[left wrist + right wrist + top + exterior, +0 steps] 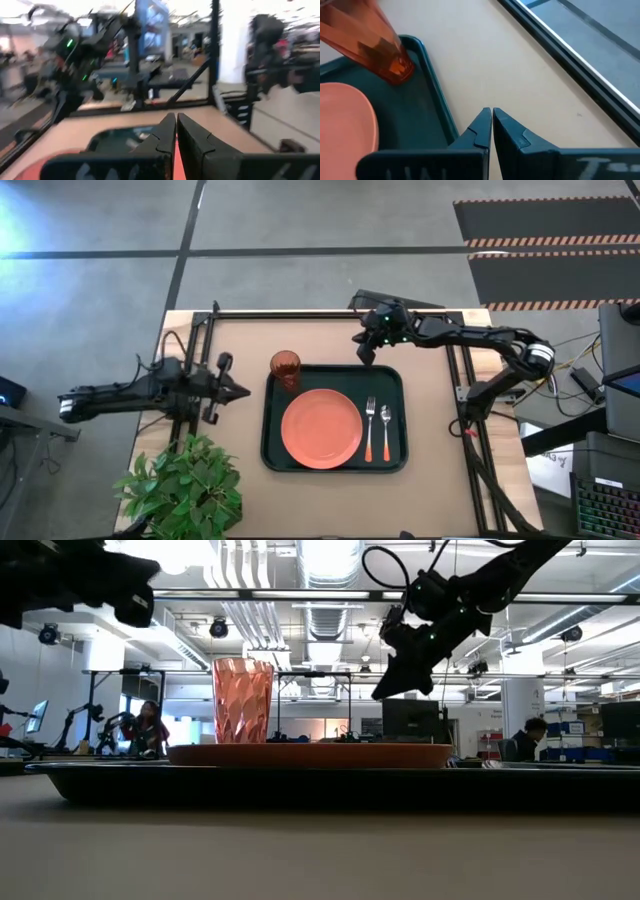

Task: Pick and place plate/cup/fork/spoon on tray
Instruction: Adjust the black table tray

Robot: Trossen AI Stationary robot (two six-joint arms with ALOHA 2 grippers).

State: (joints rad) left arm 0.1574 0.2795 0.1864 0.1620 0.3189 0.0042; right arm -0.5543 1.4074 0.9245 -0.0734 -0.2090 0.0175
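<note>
Tray (270, 430) already holds plate (321, 429), cup (286, 366), fork (369, 428), spoon (386, 430); both grippers (237, 391) (364, 357) closed, empty; nothing left but retreating.

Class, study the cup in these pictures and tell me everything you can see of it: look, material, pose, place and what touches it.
The cup is a small, round, red-brown tumbler, see-through like plastic or glass, with faceted sides that narrow toward the base. It stands upright and looks empty. It sits inside the tray, in the far left corner, close to the rim. The plate lies just beside it; whether they touch cannot be told. Only the tray floor touches it for certain. Neither gripper is on it.
</note>
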